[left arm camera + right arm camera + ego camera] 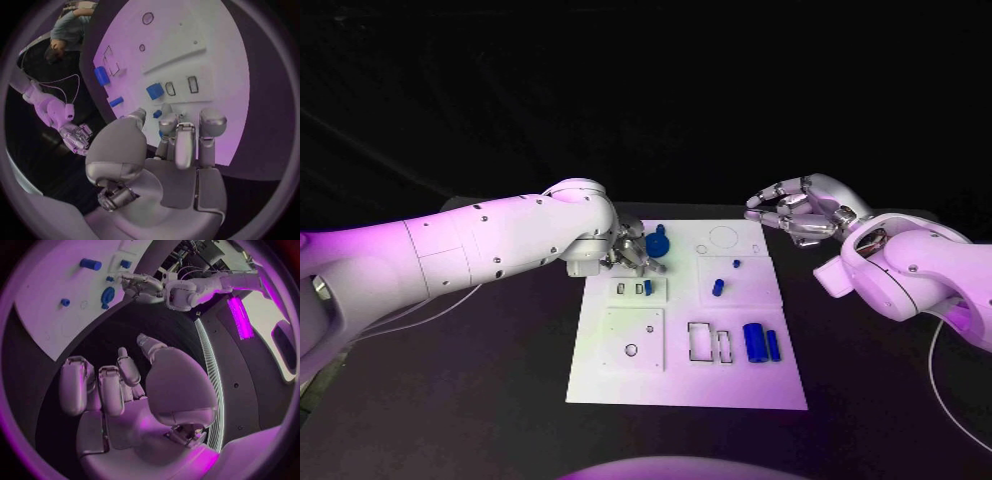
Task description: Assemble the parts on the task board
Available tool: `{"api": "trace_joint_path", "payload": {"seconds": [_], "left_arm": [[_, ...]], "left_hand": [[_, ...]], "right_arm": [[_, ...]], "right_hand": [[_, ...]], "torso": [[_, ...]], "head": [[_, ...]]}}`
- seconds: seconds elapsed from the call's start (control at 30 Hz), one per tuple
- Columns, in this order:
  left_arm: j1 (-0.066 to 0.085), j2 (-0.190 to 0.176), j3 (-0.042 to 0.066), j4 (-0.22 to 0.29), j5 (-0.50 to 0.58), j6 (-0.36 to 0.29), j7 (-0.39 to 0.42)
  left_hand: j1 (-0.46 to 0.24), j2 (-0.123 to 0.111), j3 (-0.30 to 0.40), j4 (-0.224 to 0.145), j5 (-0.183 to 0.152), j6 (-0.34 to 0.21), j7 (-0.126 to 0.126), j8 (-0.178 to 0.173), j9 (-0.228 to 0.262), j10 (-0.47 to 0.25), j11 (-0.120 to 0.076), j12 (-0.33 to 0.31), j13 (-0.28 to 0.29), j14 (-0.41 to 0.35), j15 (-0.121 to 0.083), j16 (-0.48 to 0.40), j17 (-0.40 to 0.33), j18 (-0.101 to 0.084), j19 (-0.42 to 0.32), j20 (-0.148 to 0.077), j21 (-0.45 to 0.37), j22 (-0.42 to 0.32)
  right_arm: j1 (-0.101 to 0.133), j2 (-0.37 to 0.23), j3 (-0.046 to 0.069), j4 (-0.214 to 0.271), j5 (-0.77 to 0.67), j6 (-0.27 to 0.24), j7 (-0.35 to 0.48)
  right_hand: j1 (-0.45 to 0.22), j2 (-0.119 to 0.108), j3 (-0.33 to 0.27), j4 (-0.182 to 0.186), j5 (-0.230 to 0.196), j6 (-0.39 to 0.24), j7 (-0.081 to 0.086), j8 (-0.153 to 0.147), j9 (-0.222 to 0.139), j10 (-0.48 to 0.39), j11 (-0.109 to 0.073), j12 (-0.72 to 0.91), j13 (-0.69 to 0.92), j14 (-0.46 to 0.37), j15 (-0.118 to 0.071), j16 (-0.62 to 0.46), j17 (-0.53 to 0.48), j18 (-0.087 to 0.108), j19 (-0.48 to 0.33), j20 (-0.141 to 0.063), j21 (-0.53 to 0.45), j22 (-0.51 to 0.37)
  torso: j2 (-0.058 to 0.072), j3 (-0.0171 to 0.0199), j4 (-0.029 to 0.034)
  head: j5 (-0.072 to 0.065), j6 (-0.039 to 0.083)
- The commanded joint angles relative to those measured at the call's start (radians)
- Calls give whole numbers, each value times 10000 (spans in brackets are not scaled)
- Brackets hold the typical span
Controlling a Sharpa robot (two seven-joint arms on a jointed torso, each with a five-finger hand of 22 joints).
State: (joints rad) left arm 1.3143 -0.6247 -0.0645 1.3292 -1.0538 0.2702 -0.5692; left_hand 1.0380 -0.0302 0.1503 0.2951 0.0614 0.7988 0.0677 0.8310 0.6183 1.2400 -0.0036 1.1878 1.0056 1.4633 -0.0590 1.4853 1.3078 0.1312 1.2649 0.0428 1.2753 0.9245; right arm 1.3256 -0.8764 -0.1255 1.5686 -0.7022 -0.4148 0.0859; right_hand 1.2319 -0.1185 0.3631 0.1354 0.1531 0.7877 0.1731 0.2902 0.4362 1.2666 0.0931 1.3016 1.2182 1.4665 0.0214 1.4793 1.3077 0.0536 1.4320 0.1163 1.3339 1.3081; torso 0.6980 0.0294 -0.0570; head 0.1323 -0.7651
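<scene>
The white task board lies in the middle of the black table. My left hand hovers over its far left corner with fingers apart and nothing held. Just beyond the fingertips lie a round blue part and a small blue piece. A blue block stands beside the empty slots of the raised plate. Two small blue pegs sit mid-board, and a blue cylinder and a bar lie near the right edge. My right hand hangs loosely curled and empty in the air beyond the far right corner.
A raised square plate with holes and two outlined rectangular recesses take up the near half of the board. A circular recess sits at the far edge. Bare black table surrounds the board.
</scene>
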Motion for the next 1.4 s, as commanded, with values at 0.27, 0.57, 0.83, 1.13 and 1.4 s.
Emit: {"api": "trace_joint_path", "payload": {"seconds": [0.27, 0.57, 0.83, 1.13, 1.4], "left_arm": [[6, 76, -23, -72, -78, 849, -224], [-1, 108, -39, -102, -51, 1169, -272], [-2, 104, -46, -101, 132, 1266, -264], [-3, 113, -50, -80, 471, 1183, -203], [-3, 122, -50, -86, 692, 1198, -198]], "left_hand": [[-28, 47, -51, -8, -52, -78, 5, -16, 16, -78, 15, -53, -17, 646, -37, 19, 1067, -137, -47, -9, -1, 47], [-9, 68, -55, -10, -48, -96, 11, -23, 21, -106, 21, -79, -51, 654, -32, 38, 1101, -139, -49, -5, 4, 54], [366, 299, 17, -24, -27, -165, 39, -57, 76, -156, 49, -98, -74, 647, -1, 48, 1112, -142, -73, 30, 46, 110], [809, 477, 270, -33, -13, -213, 62, -124, 112, -197, 70, -112, -100, 638, 23, 54, 1118, -137, -129, 74, 66, 120], [1009, 485, 443, -38, -15, -240, 74, -166, 123, -225, 81, -123, -118, 638, 35, 62, 1130, -138, -148, 94, 84, 144]], "right_arm": [[2, -2, 5, -21, 2, 133, -2], [2, 22, 5, -57, -44, 153, -18], [0, 54, 4, -102, -119, 178, -44], [-3, 94, 1, -159, -248, 223, -97], [-9, 138, -4, -211, -302, 249, -97]], "right_hand": [[-10, 5, -4, 75, 58, -85, 29, 64, 15, -64, -29, -34, -3, 627, -89, 20, 939, 103, -35, -8, -82, 789], [-11, -1, -9, 77, 61, -89, 28, 73, 17, -67, -30, -35, -6, 628, -88, 24, 946, 106, -42, -7, -93, 782], [-8, -1, -10, 77, 66, -91, 28, 80, 19, -71, -30, -38, -10, 627, -88, 21, 941, 107, -45, -7, -100, 778], [-5, 1, -9, 77, 70, -92, 27, 85, 20, -52, -31, -21, 12, 637, -89, 42, 982, 100, -30, -7, -75, 797], [-5, 1, -9, 77, 70, -92, 27, 85, 20, -52, -31, -21, 12, 637, -89, 42, 982, 100, -30, -7, -75, 797]], "torso": [[5, 9, 17], [12, 10, 16], [12, 12, 17], [10, 17, 1], [13, 22, 19]], "head": [[-3, -72], [8, -82], [29, -79], [40, -102], [17, -78]]}}
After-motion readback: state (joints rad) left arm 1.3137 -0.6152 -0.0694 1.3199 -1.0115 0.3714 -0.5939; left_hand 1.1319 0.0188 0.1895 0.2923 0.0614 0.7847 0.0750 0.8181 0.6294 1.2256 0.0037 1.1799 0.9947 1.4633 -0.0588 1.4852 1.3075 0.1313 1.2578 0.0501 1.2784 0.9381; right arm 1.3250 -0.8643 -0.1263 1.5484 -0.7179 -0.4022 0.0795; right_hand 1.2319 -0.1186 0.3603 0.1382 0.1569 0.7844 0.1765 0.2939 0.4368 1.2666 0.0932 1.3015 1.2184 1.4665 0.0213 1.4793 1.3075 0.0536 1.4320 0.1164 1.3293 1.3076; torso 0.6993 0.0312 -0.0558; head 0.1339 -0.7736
